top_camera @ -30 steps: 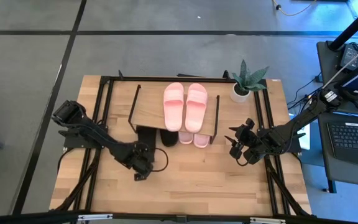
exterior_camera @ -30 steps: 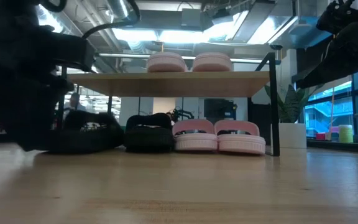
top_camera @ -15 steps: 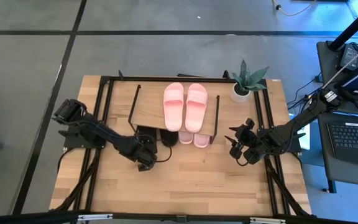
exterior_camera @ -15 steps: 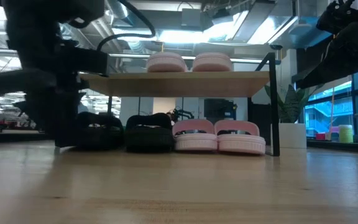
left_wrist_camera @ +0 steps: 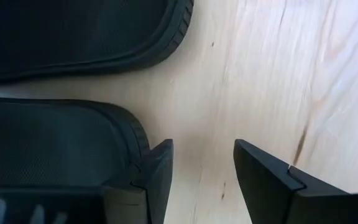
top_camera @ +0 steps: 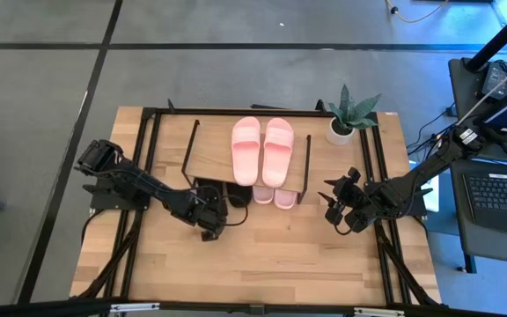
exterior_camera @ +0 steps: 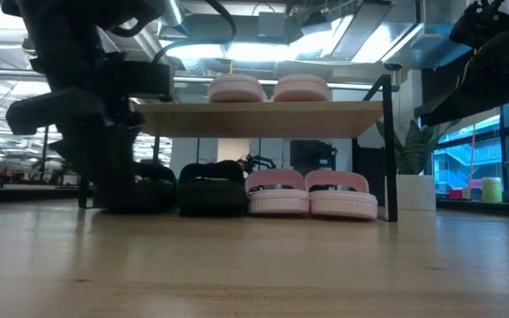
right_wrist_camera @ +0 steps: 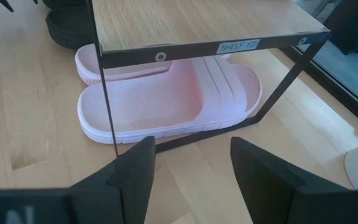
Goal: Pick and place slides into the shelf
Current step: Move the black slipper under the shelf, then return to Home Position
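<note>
From above, you see the shelf [top_camera: 246,160] standing at the middle of the table [top_camera: 262,264], with one pink pair [top_camera: 261,148] lying side by side on its top board. Under the board's near edge, a second pink pair [top_camera: 274,197] and the black pair [top_camera: 221,194] poke out. Your left gripper [top_camera: 211,220] sits low on the table just in front of the black pair, at the shelf's left front corner. Your right gripper [top_camera: 340,208] waits to the right of the shelf, apart from it, near the potted plant [top_camera: 349,114].

At table height, you see the black pair [exterior_camera: 184,185] and the lower pink pair [exterior_camera: 310,193] lined up in a row beneath the board, the upper pink pair [exterior_camera: 268,87] on top. The left arm's dark bulk stands in front of the leftmost black slide, partly hiding it.

Through the left wrist, your fingers [left_wrist_camera: 157,174] are spread with bare wood between them; one finger lies right against the rounded end of a black slide [left_wrist_camera: 48,149], and the other black slide [left_wrist_camera: 79,31] lies beyond, apart from both fingers.

Through the right wrist, your fingers [right_wrist_camera: 135,168] are spread and hold nothing; a pink slide [right_wrist_camera: 166,106] lies ahead under the shelf board [right_wrist_camera: 191,22], behind the thin black leg.
</note>
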